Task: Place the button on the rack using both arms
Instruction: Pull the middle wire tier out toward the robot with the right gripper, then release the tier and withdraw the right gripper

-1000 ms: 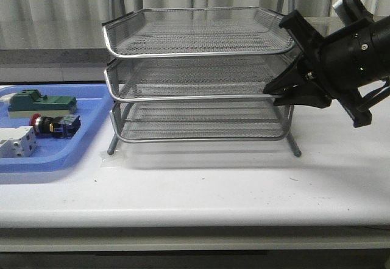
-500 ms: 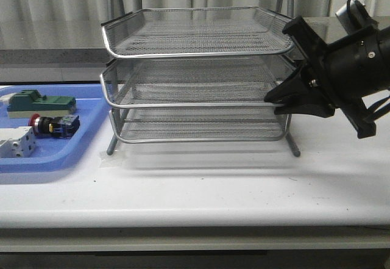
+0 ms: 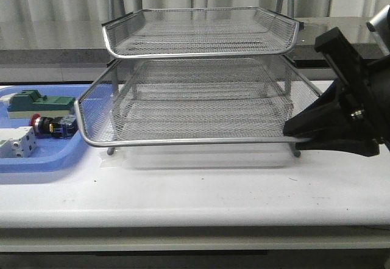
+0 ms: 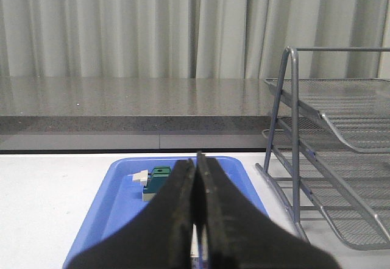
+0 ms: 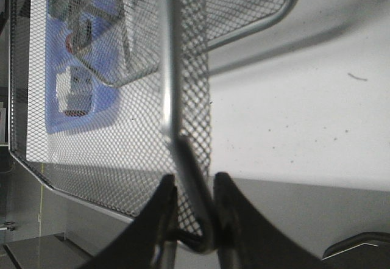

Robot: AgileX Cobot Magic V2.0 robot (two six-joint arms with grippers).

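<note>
**Gripping the middle tier, button waiting in the tray**

Gripping the front right corner of the rack's (image 3: 201, 68) middle tier, your right gripper (image 3: 295, 133) sits low at the right of the front view, and that tier stands drawn well forward of the top tier, its front rim reaching out over the table (image 3: 195, 190). Look at your right wrist view: the two fingers are clamped on the tier's mesh wall and rim rod (image 5: 189, 177), one finger on each side, metal pinched between them. That's a firm hold on the rack.

Your left gripper (image 4: 196, 220) shows only in its own wrist camera, fingers pressed together with barely a slit between them and nothing caught there. It hangs above the blue tray (image 3: 36, 159), with the rack's side frame off to one side.

Now the button (image 3: 50, 124): it lies on its side in the blue tray at the left of the table, red cap pointing left, black body toward the rack. The pulled-out tier's left front corner comes close beside it in the front view. Behind it sits the green block (image 3: 39, 104), and just in front of it the white-grey block (image 3: 15, 143). Neither gripper touches the button
</note>
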